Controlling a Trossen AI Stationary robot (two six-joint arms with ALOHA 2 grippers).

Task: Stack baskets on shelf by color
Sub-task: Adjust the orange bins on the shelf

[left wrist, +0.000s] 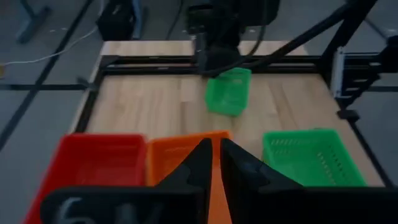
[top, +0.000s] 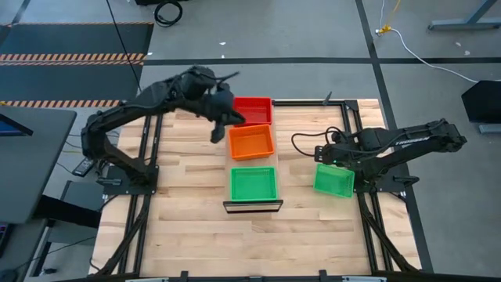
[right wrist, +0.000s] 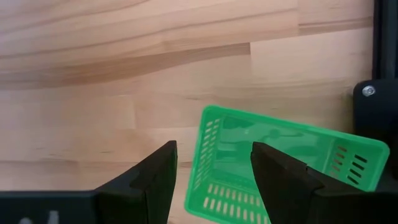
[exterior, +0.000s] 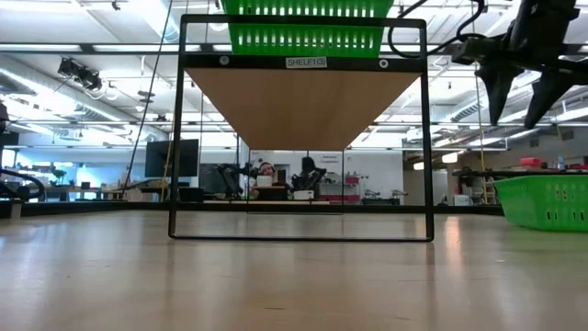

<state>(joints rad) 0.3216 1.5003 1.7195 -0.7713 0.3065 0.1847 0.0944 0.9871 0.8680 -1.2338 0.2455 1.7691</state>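
Observation:
Three baskets sit in a row on the shelf (top: pixel 253 206): red (top: pixel 252 110) at the far end, orange (top: pixel 251 142) in the middle, green (top: pixel 254 184) at the near end. A loose green basket (top: pixel 334 179) rests flat on the tabletop to the right. My left gripper (top: pixel 217 131) hovers just left of the orange basket (left wrist: pixel 177 158), shut and holding nothing. My right gripper (exterior: pixel 522 106) hangs open, well above the loose green basket (right wrist: pixel 280 162), with the basket's one end wall below the gap between its fingers.
The shelf's black frame (exterior: pixel 179 129) stands raised on posts at the table's middle, with bare slatted wood beneath and in front of it. Black rails (top: pixel 356 117) border the table's far and side edges. Room furniture shows beyond the table in the low view.

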